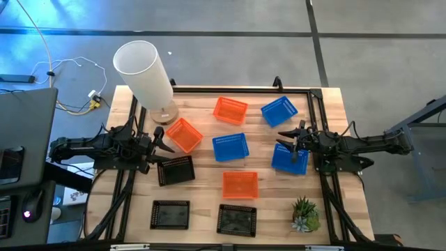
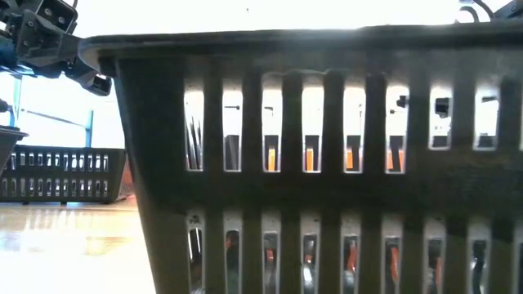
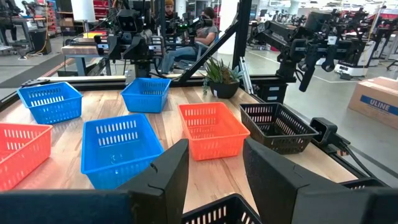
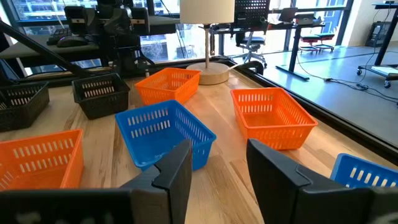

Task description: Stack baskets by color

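Lying unstacked across the bench (image 1: 202,199), two black baskets (image 1: 237,219) sit nearest, an orange basket (image 1: 240,184) beyond, blue baskets (image 1: 230,146) and more orange farther back. Left gripper (image 1: 166,143) over a third black basket (image 1: 175,170), right gripper (image 1: 287,139) over a blue basket (image 1: 289,160); both jaws open, empty.

High view straight down; low view pressed against black basket (image 2: 310,163); wrist views face each other.

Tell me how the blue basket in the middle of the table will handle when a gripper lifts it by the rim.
The blue basket is probably light: thin slotted plastic walls. Likely stiff enough to lift by one wall, though it may tilt. Its flat base suggests sliding, not rolling, if nudged.
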Motion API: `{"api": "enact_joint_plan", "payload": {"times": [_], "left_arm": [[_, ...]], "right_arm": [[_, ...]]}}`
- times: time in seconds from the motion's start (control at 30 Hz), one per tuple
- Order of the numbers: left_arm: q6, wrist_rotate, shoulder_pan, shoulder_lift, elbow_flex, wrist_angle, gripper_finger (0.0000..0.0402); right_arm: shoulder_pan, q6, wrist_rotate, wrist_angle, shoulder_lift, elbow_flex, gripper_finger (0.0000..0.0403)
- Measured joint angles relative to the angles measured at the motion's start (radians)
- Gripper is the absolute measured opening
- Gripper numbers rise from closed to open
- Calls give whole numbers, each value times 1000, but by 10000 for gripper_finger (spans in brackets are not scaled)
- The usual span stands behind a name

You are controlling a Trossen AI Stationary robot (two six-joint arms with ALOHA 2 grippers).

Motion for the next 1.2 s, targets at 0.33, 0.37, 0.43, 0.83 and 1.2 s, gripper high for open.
{"api": "enact_joint_plan", "payload": {"times": [0.33, 0.37, 0.43, 0.83, 1.2], "left_arm": [[2, 0, 0, 0, 0, 1, 140], [15, 0, 0, 0, 0, 4, 140], [59, 0, 0, 0, 0, 11, 140], [54, 0, 0, 0, 0, 9, 140], [53, -3, 0, 0, 0, 9, 140]], "right_arm": [[0, 0, 0, 0, 0, 0, 142], [0, 0, 0, 0, 0, 0, 142], [0, 0, 0, 0, 0, 0, 142], [0, 0, 0, 0, 0, 0, 142], [0, 0, 0, 0, 0, 0, 142]]}}
